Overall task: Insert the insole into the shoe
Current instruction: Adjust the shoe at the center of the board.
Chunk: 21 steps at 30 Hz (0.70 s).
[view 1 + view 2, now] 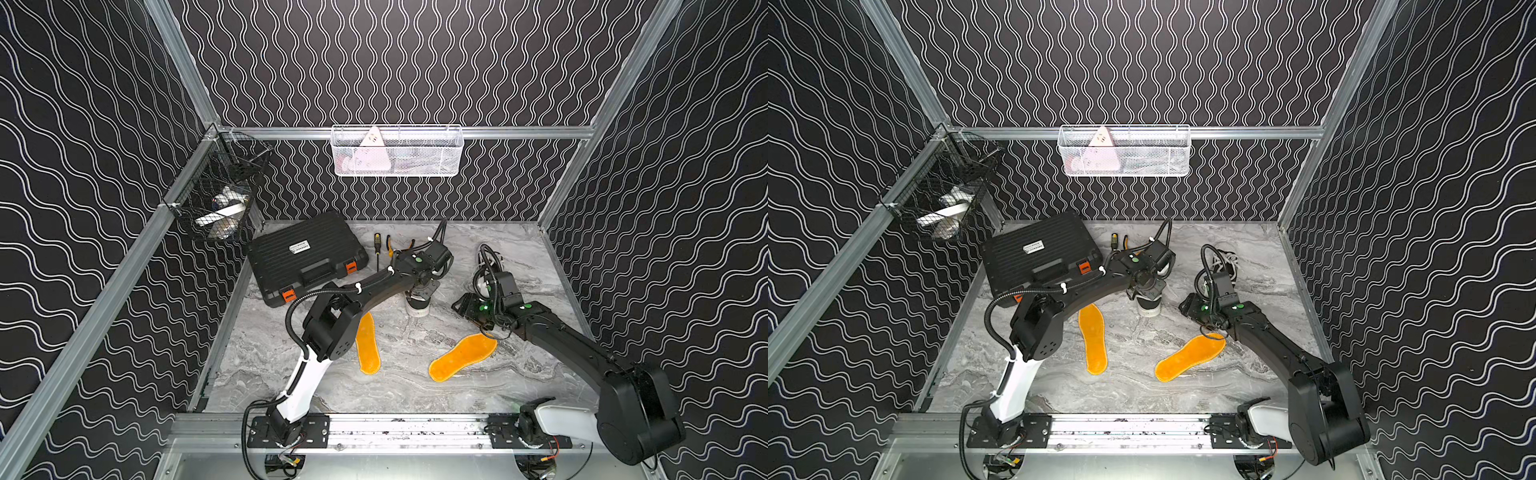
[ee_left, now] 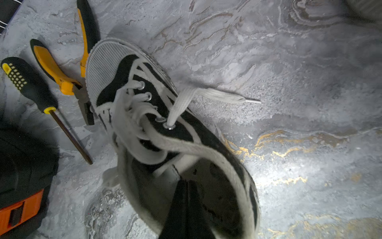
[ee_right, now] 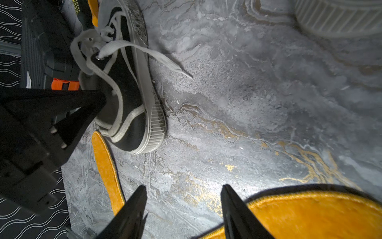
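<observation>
Robot's left gripper (image 2: pixel 187 186) is pinched shut, empty, at the shoe's opening; the right gripper (image 3: pixel 184 188) has its jaws part-open, just beside the insole (image 3: pixel 310 211).
In a top view the shoe (image 1: pixel 417 309) sits mid-frame, with the insole (image 1: pixel 461 357) to its lower right. Likely best: hold the opening steady, tilted toward the insole, then pinch the insole's end.

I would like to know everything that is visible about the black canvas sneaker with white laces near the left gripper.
The black canvas sneaker is a low model with a white ribbed rubber sole and toe cap, metal eyelets and white trim. Its white laces are loose; one lace end lies on the grey marble table. The left gripper is shut, empty, at its opening. Its toe is beside the yellow-handled pliers.
</observation>
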Each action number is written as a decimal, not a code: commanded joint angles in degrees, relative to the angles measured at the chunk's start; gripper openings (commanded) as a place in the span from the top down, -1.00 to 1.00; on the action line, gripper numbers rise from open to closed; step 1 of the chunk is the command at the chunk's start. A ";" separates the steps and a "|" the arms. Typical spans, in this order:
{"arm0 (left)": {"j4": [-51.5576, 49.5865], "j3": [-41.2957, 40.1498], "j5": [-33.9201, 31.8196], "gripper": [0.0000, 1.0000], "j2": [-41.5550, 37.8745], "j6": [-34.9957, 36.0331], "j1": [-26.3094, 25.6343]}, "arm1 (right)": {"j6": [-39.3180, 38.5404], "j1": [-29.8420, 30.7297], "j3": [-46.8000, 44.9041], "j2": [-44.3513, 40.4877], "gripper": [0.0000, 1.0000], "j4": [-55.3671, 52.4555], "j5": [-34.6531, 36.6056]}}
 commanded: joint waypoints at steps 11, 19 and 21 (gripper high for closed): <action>-2.87 0.73 -0.31 0.41 3.49 3.43 0.26 | -2.02 0.44 2.94 -0.37 -0.26 -3.05 -0.10; -1.15 2.72 -2.61 0.19 7.26 3.78 1.52 | -1.67 0.42 3.59 0.50 -0.26 -2.59 -0.62; -0.17 3.20 -2.05 0.12 7.60 3.72 1.83 | -1.53 0.40 3.53 0.86 -0.25 -2.22 -0.80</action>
